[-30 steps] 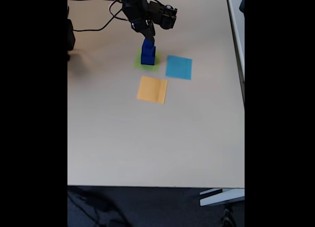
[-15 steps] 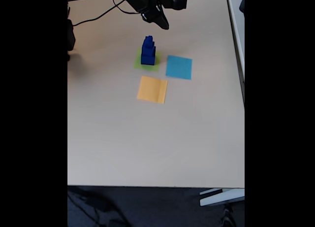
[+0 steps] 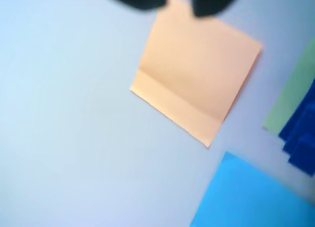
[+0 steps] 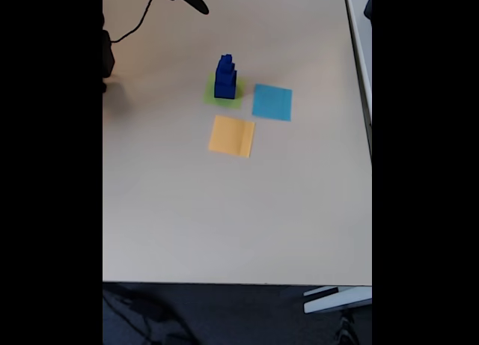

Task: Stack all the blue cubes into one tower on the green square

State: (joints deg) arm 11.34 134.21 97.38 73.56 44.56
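Blue cubes (image 4: 225,77) sit stacked in 1 tower on the green square (image 4: 212,96), w/ cyan sheet (image 4: 272,102) and orange sheet (image 4: 231,135) near on the desk (image 4: 224,210). Fingers (image 4: 196,4) at top edge, well apart from the tower; can't tell their gap.

blue cubes (image 4: 224,77) dark blue | green square (image 4: 212,96) lime | paper squares: cyan (image 4: 272,102), orange-yellow (image 4: 231,135)
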